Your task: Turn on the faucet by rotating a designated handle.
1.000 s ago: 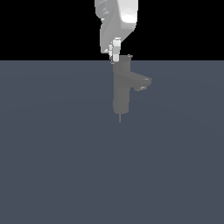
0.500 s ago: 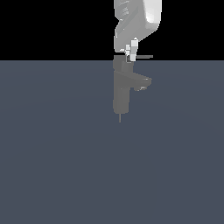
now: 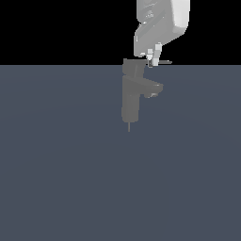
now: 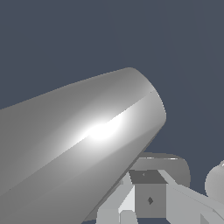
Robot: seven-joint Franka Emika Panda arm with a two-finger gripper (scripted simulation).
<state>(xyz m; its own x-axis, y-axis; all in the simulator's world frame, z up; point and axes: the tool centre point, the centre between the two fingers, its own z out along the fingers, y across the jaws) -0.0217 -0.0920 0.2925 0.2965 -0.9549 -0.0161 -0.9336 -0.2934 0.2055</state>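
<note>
The faucet [image 3: 131, 96] is a matte grey upright cylinder with a short spout [image 3: 153, 89] pointing to the exterior view's right and a thin pin [image 3: 129, 126] beneath. Its handle [image 3: 164, 61] is a thin lever reaching right from a blocky base [image 3: 132, 67] on top. My gripper [image 3: 153, 57] hangs from above, fingers close together, touching the lever just right of the base and holding nothing. In the wrist view a large glossy grey rounded shape [image 4: 83, 140] fills the lower left of the frame, and the light fingers [image 4: 127, 205] show at its edge.
The faucet stands on a flat blue-grey surface [image 3: 70, 179] that runs across the whole exterior view. The white arm [image 3: 162, 21] comes down from above, at the exterior view's right of the faucet.
The arm and gripper have moved to the exterior view's right. The handle lever has swung with them and now sticks out to the right of the faucet top.
</note>
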